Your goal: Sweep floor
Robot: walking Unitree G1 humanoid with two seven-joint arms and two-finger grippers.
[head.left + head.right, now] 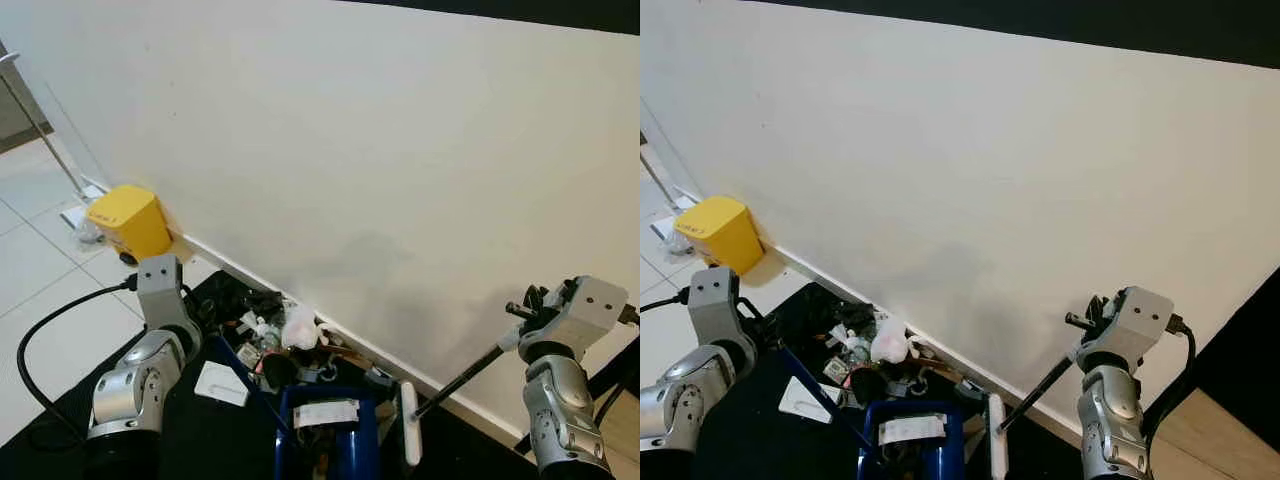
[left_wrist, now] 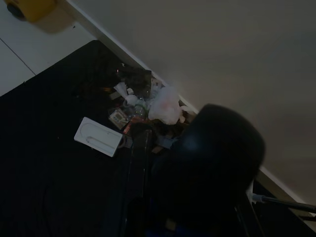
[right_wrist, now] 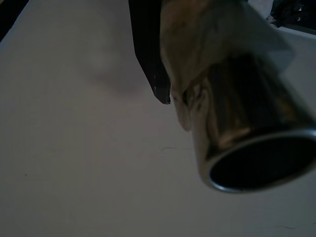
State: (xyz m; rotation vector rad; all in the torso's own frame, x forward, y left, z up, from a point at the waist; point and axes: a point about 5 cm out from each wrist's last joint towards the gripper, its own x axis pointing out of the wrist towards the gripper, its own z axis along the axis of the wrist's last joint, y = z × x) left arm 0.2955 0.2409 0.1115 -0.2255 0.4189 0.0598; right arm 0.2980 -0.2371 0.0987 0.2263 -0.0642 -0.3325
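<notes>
A pile of rubbish (image 1: 285, 335) with a white plastic wad lies on a black mat (image 1: 200, 430) against the foot of the white wall. A flat white card (image 1: 221, 383) lies beside it. My left gripper (image 1: 203, 318) is shut on the long blue handle of a blue dustpan (image 1: 340, 448), which stands just in front of the pile with a paper scrap in it. My right gripper (image 1: 530, 305) is shut on the black stick (image 1: 465, 375) of a broom. Its white head (image 1: 410, 428) rests on the mat right of the dustpan. The right wrist view has one black finger (image 3: 148, 44) beside a metal tube end (image 3: 242, 133).
A yellow box (image 1: 130, 222) sits on the pale tiles by the wall at the left, with a thin metal pole (image 1: 40, 130) behind it. A black cable (image 1: 40, 330) loops from my left arm over the tiles. The white wall (image 1: 350, 150) runs diagonally across the scene.
</notes>
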